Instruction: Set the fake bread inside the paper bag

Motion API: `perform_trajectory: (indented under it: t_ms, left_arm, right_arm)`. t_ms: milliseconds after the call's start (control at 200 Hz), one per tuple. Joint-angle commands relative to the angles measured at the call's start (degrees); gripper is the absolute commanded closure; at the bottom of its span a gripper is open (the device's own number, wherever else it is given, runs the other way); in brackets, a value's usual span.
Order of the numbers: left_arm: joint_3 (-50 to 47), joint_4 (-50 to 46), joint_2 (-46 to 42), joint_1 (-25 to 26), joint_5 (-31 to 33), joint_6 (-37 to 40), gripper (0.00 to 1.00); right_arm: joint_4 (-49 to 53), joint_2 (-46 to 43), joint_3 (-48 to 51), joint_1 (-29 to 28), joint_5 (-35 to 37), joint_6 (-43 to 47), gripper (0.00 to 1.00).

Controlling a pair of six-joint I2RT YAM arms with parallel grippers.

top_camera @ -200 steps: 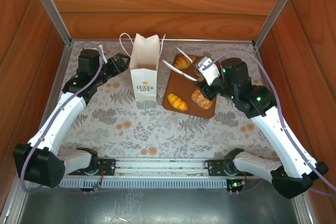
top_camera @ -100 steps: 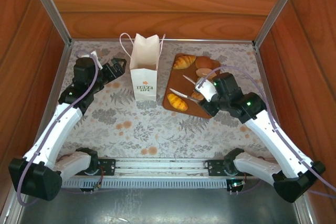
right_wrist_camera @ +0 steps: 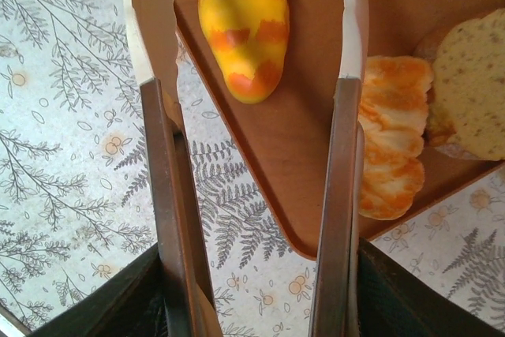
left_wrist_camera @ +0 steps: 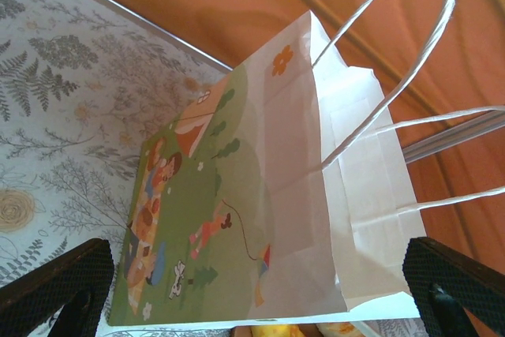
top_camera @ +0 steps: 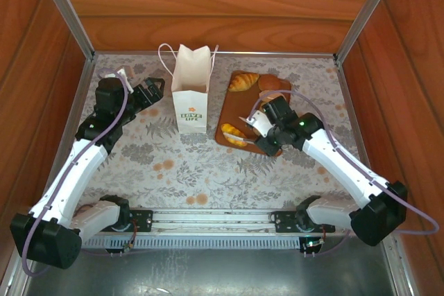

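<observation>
- While clamped on a pair of tongs [right_wrist_camera: 162, 155], hangs low over the brown board [right_wrist_camera: 308, 179]: right gripper [top_camera: 262, 129].
- Tong tips: apart, one on either side of the yellow striped bread [right_wrist_camera: 245, 29], a gap showing on each side.
- Elsewhere on the board: a croissant [top_camera: 243, 81], a round roll [top_camera: 274, 84], an orange glazed piece [right_wrist_camera: 390, 155].
- Paper bag [top_camera: 190, 88]: upright, left of the board, mouth open.
- Left gripper [top_camera: 158, 86]: spread wide, just beside the bag, apart from it.
</observation>
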State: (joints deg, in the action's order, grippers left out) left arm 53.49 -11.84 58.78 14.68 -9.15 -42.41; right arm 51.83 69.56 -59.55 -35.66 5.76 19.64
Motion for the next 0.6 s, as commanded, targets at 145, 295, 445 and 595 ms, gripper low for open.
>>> perform_trajectory:
  t_ms: [145, 295, 445, 595]
  left_arm:
    - [-0.45, -1.17, -0.79, -0.42, 0.97, 0.96, 0.0]
    - [-0.5, -1.3, -0.93, -0.35, 1.06, 1.06, 0.0]
    - [-0.41, -1.47, -1.05, -0.35, 1.06, 1.13, 0.0]
    - [-0.48, -1.48, -1.04, -0.38, 1.14, 1.12, 0.0]
  right_arm:
    - [-0.6, 4.22, 1.45, -0.32, -0.75, -1.86, 0.42]
    - [-0.24, 7.29, 0.8, -0.3, -0.01, -3.18, 0.42]
    - [-0.67, 8.91, 0.67, -0.29, 0.24, -3.73, 0.43]
    - [-0.75, 9.78, 0.75, -0.3, 0.24, -4.07, 0.45]
